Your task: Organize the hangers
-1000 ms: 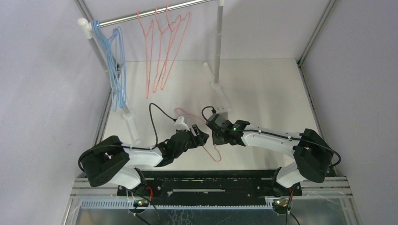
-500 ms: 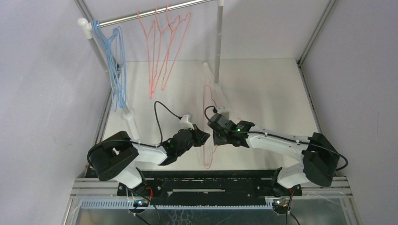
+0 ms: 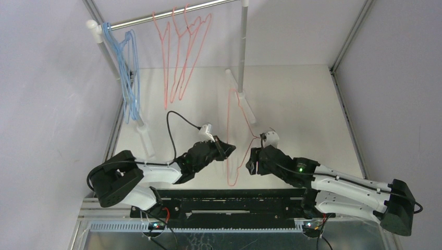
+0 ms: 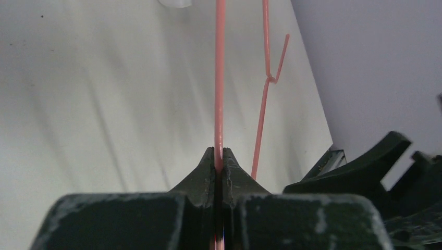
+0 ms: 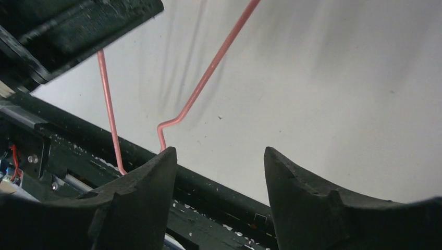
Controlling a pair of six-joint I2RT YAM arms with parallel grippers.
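Pale lilac wall panels (image 3: pixel 47 104) are enclosing a white tabletop (image 3: pixel 292 99), seen from above; a silver metal rail (image 3: pixel 146 20) on white-capped posts is spanning its far side. Light blue triangular wire hangers (image 3: pixel 127 78) are hanging bunched at the rail's left end; pink-red triangular wire hangers (image 3: pixel 180 57) are hanging near its middle, apart from the blue group. One further pink-red wire hanger (image 3: pixel 228 120) is lying over the near half of the tabletop, between the two arms and well apart from the rail; its hook is pointing towards the right arm. The left gripper (image 3: pixel 228 149) is pinching one straight side of this hanger, its jaws pressed fully together on the wire; the left wrist view is showing the wire running straight out from between the fingertips. The right gripper (image 3: pixel 252 162) is standing just beside the hanger, its fingers (image 5: pixel 164 156) spread apart and gripping nothing; a bend of the wire is passing close to one fingertip, and contact there cannot be judged.
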